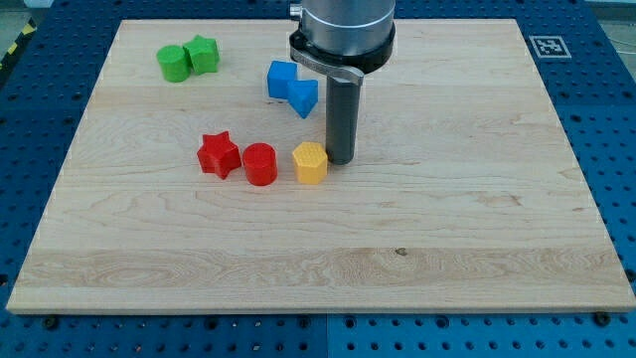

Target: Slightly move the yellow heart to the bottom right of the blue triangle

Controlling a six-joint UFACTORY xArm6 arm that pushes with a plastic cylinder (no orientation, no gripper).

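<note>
A yellow block (310,163) lies near the middle of the wooden board; its shape is a hexagonal prism. My tip (341,160) stands just to its right, touching it or nearly so. Two blue blocks sit side by side above the yellow block. The left one (282,79) looks blocky. The right one (304,97) looks more like a triangle. The rod rises just to the right of the blue pair.
A red cylinder (260,164) and a red star (219,155) lie in a row left of the yellow block. A green cylinder (173,63) and a green star (203,54) sit at the view's top left. The board (477,249) rests on a blue perforated table.
</note>
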